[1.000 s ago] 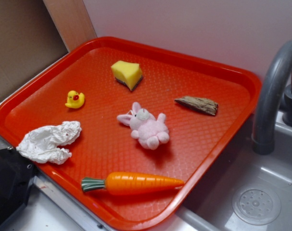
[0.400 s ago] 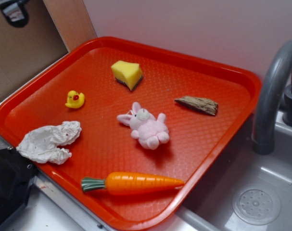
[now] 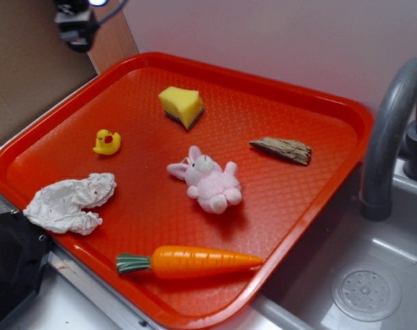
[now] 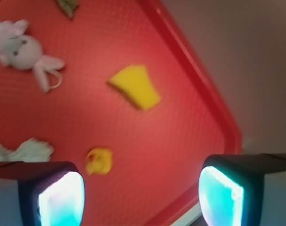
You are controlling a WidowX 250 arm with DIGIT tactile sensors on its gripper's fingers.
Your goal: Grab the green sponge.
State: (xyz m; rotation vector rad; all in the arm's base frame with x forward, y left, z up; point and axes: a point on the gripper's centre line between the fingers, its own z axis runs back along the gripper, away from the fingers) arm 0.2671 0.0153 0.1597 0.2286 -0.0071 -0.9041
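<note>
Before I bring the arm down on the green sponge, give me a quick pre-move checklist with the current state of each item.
1. Jaws open: ok, the gripper shows a wide gap with nothing between the pads.
2. Green sponge located: ok, near the tray's far edge, lying free.
3. Clear space around it: ok, the rubber duck and plush bunny sit apart from it.
4. Gripper over the sponge: not ok, it is above the tray's far-left corner.
5. Jaws aligned to the sponge's sides: cannot tell, wrist view is blurred.
</note>
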